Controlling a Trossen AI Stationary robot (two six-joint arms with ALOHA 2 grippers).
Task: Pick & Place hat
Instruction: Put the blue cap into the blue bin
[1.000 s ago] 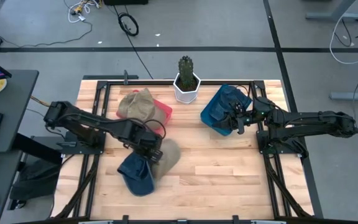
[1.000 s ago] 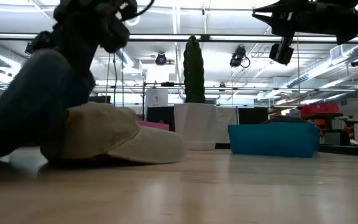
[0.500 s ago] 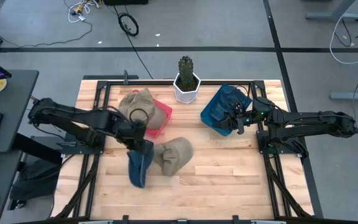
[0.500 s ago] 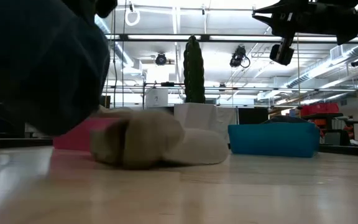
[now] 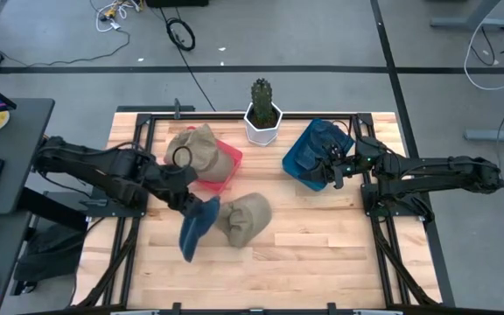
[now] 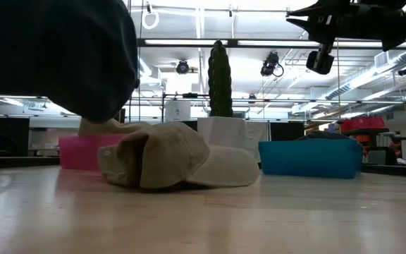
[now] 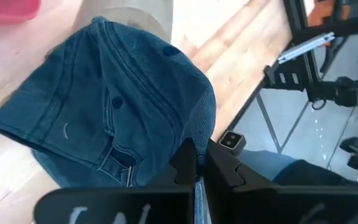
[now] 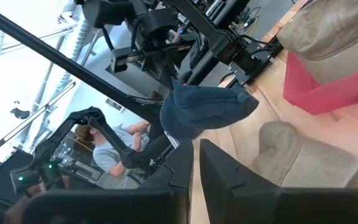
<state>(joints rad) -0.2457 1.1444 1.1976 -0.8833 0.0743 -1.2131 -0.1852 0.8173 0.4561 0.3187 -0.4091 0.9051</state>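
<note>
Gripping a blue hat (image 5: 197, 226) aloft, the left claw (image 5: 187, 203) is pinched shut.

Lifted hat (image 5: 196, 226) left of table's hat (image 5: 245, 219)

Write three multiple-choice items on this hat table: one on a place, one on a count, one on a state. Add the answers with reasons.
1. Where does the tan hat that is outside the bins lie?
A. on the bare wood
B. in the blue bin
C. on the cactus pot

2. How many bins stand on the table?
A. one
B. two
C. four

3. What is the left hand doing?
A. waiting open
B. resting in the red bin
C. gripping the blue hat

Answers: 1 A, it rests on planks in front of the red bin. 2 B, only the red and the blue bin show. 3 C, the blue hat hangs pinched between its fingers.
</note>
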